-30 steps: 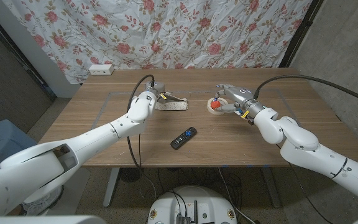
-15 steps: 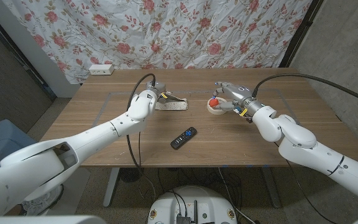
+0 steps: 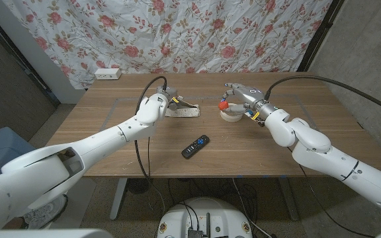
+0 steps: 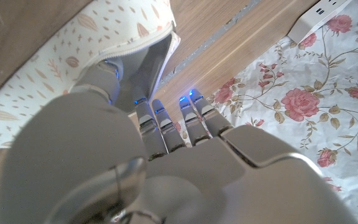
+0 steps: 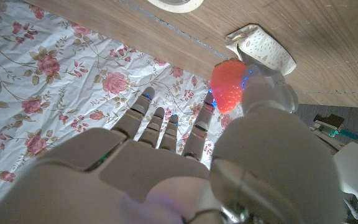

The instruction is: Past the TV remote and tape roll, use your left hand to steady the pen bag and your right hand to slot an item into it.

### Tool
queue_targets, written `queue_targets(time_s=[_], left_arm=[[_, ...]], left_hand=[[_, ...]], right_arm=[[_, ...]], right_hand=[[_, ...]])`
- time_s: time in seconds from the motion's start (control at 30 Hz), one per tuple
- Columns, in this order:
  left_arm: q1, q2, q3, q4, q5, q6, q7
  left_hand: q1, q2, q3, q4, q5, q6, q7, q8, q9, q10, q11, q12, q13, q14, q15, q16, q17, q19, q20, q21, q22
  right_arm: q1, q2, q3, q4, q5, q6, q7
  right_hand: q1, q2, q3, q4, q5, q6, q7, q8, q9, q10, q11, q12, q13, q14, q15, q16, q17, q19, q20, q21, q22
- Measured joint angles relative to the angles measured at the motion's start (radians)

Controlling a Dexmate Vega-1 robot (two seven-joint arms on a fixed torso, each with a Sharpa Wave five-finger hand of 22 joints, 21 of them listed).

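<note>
Up off the tape roll (image 3: 231,115) comes the right hand (image 3: 238,93), pinching the red strawberry toy (image 3: 223,104), while the left hand (image 3: 166,98) grips the pen bag (image 3: 182,110) mouth.

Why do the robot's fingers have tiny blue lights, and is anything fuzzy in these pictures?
Left wrist view: small blue glows sit on the left hand fingers; the hand so near the camera looks soft, while the pen bag is sharper. Right wrist view: blue dots glow by the red strawberry-like item, which looks bright and slightly smeared. Head view: even light, soft shadows on the table. Why they glow, the pictures don't say.
</note>
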Motion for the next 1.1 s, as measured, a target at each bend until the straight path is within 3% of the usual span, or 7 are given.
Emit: queue_targets(time_s=[0.83, 0.87, 1.1], left_arm=[[-0.023, 0.017, -0.002, -0.02, -0.002, -0.044, -0.077], [-0.024, 0.017, -0.003, -0.02, -0.002, -0.058, -0.102], [-0.027, 0.017, -0.006, -0.02, -0.002, -0.07, -0.118]], left_hand=[[-0.011, 0.011, -0.034, 0.001, 0.0, -0.096, 0.011, 0.0, 0.0, -0.07, 0.02, 0.0, 0.0, -0.064, 0.004, 0.0, 0.0, -0.036, 0.0, 0.0, 0.0], [-0.011, 0.011, -0.034, 0.001, 0.0, -0.096, 0.011, 0.0, 0.0, -0.073, 0.023, 0.0, 0.0, -0.064, 0.004, 0.0, 0.0, -0.036, 0.0, 0.0, 0.0], [-0.016, 0.016, -0.042, 0.002, 0.0, -0.119, 0.013, 0.0, 0.0, -0.084, 0.027, 0.0, 0.0, -0.073, 0.002, 0.0, 0.0, -0.041, 0.005, 0.0, 0.0]], right_arm=[[0.061, 0.051, -0.031, 0.069, 0.013, 0.064, -0.007], [0.09, 0.069, -0.047, 0.1, 0.013, 0.066, -0.007], [0.118, 0.087, -0.063, 0.13, 0.016, 0.081, -0.007]], right_hand=[[-0.006, 0.006, -0.006, 0.003, -0.001, 0.0, 0.0, 0.0, -0.007, 0.0, 0.0, 0.0, 0.0, 0.0, 0.0, -0.003, 0.0, 0.0, 0.0, 0.0, 0.0], [-0.005, 0.006, -0.006, 0.003, -0.001, 0.0, 0.0, 0.0, -0.007, 0.0, 0.0, 0.0, 0.0, 0.0, 0.0, -0.003, 0.0, 0.0, 0.0, 0.0, 0.0], [-0.005, 0.006, -0.006, 0.003, -0.001, 0.0, 0.0, 0.0, -0.007, 0.0, 0.0, 0.0, 0.0, 0.0, 0.0, -0.003, 0.0, 0.0, 0.0, 0.0, 0.0]])
